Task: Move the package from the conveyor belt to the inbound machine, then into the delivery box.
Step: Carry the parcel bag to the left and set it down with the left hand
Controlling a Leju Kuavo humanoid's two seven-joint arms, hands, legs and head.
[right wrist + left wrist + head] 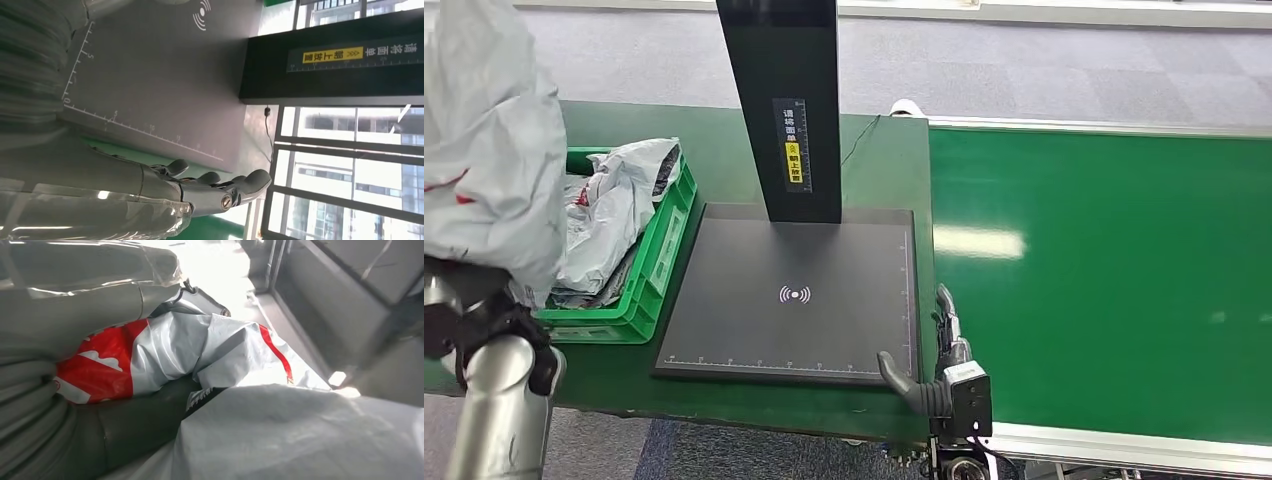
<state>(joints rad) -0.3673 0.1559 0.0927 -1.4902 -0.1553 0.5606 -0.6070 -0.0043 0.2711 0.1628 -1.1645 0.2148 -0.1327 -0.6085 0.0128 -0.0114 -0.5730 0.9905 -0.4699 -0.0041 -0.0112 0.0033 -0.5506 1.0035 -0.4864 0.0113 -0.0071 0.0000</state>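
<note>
Our left fingers (135, 425) clamp a crumpled grey plastic package with red print (489, 140) — held high at ten o'clock, above the green plastic delivery crate (659, 250) of bagged parcels. Our right fingers (250, 181) lie loosely extended, holding nothing, at the five o'clock corner of the flat black scanner plate (794, 295) — its black post (782, 100) rises at twelve. The green conveyor belt (1104, 270) spans three o'clock on the green bench (724, 140).

grey carpet floor (1024, 70), large windows (350, 165), thin black cable (864, 135)
</note>
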